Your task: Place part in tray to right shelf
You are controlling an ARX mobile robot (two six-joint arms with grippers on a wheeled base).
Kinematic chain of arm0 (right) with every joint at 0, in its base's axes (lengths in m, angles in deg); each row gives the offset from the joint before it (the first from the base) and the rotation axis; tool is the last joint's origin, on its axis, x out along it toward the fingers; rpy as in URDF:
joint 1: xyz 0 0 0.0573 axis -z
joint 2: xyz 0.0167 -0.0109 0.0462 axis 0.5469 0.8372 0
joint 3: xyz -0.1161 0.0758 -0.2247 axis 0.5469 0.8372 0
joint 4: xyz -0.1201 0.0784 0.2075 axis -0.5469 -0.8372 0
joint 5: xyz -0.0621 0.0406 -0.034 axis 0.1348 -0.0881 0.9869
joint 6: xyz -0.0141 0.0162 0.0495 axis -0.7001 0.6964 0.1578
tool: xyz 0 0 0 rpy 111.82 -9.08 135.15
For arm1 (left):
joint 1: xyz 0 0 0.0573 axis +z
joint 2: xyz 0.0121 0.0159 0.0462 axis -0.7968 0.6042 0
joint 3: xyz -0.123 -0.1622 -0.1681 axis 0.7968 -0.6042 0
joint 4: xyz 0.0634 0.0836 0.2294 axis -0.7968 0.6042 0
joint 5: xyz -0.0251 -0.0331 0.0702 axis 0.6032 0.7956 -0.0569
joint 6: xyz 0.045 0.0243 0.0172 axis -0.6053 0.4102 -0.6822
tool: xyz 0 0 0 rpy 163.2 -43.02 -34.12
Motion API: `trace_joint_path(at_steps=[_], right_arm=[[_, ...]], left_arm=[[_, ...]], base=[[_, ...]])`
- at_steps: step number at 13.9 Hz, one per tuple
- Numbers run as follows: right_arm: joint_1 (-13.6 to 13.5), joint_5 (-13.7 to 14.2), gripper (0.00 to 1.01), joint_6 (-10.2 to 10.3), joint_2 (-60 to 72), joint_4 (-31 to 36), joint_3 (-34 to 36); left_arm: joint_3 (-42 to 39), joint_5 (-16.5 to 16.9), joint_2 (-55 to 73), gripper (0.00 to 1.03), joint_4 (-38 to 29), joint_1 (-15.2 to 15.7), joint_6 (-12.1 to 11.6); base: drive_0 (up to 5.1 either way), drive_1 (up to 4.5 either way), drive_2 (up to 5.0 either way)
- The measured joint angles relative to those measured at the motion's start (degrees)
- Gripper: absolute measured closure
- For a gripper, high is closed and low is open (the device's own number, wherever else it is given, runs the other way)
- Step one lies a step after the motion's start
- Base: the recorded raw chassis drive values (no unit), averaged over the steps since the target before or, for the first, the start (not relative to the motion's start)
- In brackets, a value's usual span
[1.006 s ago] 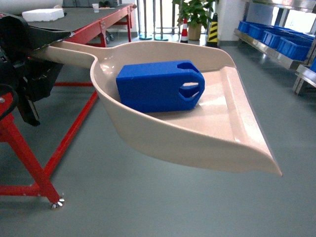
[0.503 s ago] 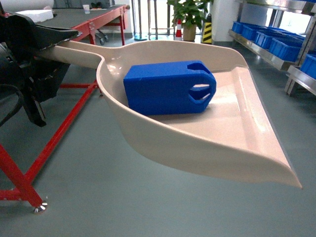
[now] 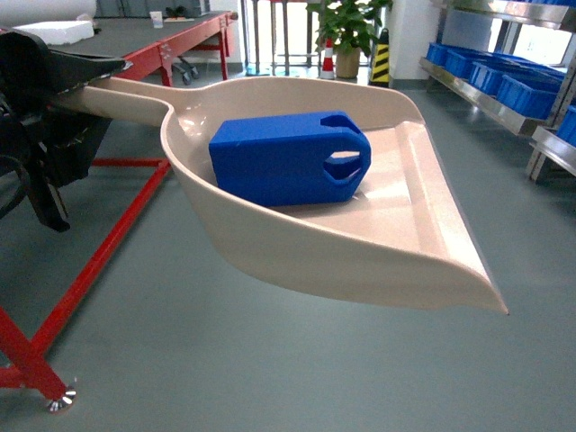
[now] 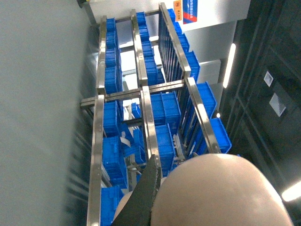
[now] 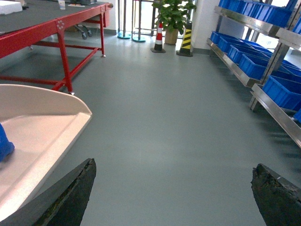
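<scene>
Inside tray: part; left pincer visible, gripping tray; right pincer spread, empty.

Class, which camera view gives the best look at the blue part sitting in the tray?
The head view: the part is seen whole, lying in the tray, chamfered end with hole and slot visible. The right wrist view catches only a blue sliver at its left edge. The left wrist view does not show it.

Grey floor, red workbench, potted plant
</scene>
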Motion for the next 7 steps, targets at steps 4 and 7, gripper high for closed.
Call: trace_joint_path(at_steps=[4, 7], right_arm=[[0.0, 0.0, 0.03, 0.0, 0.0, 0.0, 0.0], [0.0, 0.0, 0.03, 0.0, 0.1, -0.1, 0.0]], left_arm=[[0.0, 0.1, 0.0, 0.89, 0.2, 0.0, 0.0], [0.0, 0.0, 0.0, 0.89, 0.2, 0.0, 0.0]], base=[[0.0, 4.33, -4.3], [0.1, 4.42, -4.2]])
